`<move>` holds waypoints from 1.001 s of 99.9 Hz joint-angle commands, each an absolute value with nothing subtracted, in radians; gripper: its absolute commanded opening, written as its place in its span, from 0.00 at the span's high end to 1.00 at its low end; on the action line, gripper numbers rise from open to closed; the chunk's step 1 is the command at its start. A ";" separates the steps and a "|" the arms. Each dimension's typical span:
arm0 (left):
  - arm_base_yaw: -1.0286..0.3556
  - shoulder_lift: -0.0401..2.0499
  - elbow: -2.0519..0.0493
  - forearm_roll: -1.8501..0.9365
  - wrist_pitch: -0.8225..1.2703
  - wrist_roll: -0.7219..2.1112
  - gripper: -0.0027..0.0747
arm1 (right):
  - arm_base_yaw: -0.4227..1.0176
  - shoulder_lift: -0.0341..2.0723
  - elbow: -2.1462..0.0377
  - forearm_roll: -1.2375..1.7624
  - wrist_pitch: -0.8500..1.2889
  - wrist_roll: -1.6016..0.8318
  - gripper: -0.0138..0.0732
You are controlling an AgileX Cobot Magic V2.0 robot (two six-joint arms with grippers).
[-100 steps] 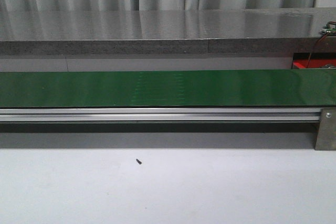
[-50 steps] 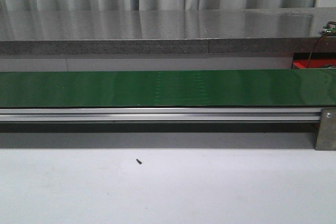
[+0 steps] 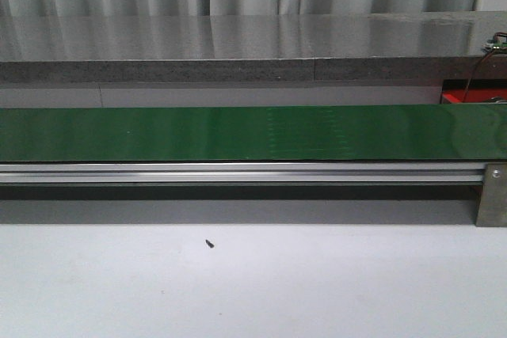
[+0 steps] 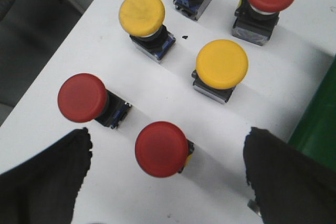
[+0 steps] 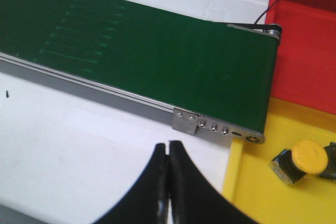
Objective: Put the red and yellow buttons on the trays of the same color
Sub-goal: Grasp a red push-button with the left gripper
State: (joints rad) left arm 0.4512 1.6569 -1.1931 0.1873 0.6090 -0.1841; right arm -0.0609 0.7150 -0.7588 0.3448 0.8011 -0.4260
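In the left wrist view several red and yellow mushroom buttons stand on the white table. My left gripper (image 4: 168, 148) is open above one red button (image 4: 161, 149), which lies between its dark fingers (image 4: 44, 182) without touching them. Three other red buttons (image 4: 82, 98) and two yellow buttons (image 4: 142, 14) (image 4: 221, 64) stand further off. My right gripper (image 5: 168, 148) is shut on nothing over the white table, beside the yellow tray (image 5: 262, 203). That tray holds a yellow button (image 5: 308, 157). The red tray (image 5: 304, 51) lies beyond it. Neither gripper appears in the front view.
A green conveyor belt (image 3: 253, 132) on an aluminium rail (image 3: 238, 172) crosses the front view; its end (image 5: 252, 93) reaches the trays. A sliver of the red tray (image 3: 463, 97) shows at the back right. A small black speck (image 3: 209, 244) lies on the table.
A faint lined patch on the green belt has drifted to the right, so the belt is running. Nothing else in the front view has moved.
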 commanded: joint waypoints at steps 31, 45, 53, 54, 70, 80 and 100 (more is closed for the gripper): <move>0.454 1.748 -1.274 0.221 0.578 -0.195 0.23 | -0.062 0.710 -0.783 0.355 0.751 -0.433 0.92; 0.454 1.787 -1.274 0.221 0.576 -0.195 0.23 | -0.062 0.710 -0.783 0.355 0.751 -0.433 0.92; 0.454 1.810 -1.274 0.215 0.576 -0.195 0.23 | -0.062 0.710 -0.783 0.355 0.751 -0.433 0.92; 0.454 1.812 -1.274 0.215 0.576 -0.195 0.23 | -0.062 0.710 -0.783 0.355 0.751 -0.433 0.92; 0.454 1.836 -1.274 0.210 0.577 -0.195 0.23 | -0.062 0.710 -0.783 0.355 0.751 -0.433 0.92; 0.454 1.842 -1.274 0.210 0.586 -0.195 0.23 | -0.062 0.710 -0.783 0.355 0.751 -0.433 0.92; 0.454 1.850 -1.274 0.196 0.595 -0.195 0.30 | -0.062 0.710 -0.783 0.355 0.751 -0.433 0.92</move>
State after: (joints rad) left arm 0.4512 1.8949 -1.2446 0.2030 0.6170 -0.1841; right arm -0.0609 0.7150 -0.7588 0.3448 0.8018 -0.4260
